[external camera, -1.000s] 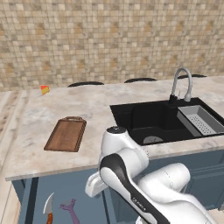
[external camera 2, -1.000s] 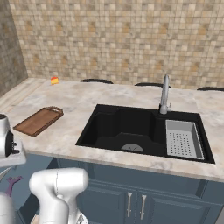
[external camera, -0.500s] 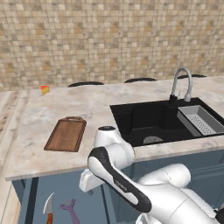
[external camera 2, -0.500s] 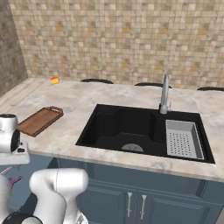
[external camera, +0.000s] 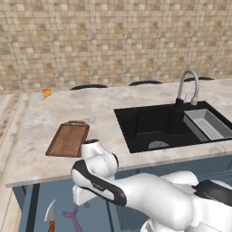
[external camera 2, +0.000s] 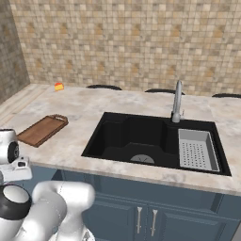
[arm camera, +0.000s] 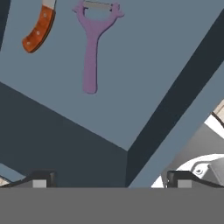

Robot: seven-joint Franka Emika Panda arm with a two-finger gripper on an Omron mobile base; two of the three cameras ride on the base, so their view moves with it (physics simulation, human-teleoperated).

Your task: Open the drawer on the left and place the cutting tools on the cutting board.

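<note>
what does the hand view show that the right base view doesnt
Hand view: the open drawer's blue floor, with a purple tool lying flat and the red-brown handle of a knife beside it, apart from it. The robot's tool stands open above the drawer, holding nothing.

Right base view: the cutting board bare on the counter, the black sink, the faucet and a small orange wedge by the wall.

Both: the dark blue cabinetry; no single item is clearly common to both.

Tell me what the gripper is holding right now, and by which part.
Nothing. The gripper is open above the drawer; the knife and purple tool lie untouched inside.
</note>
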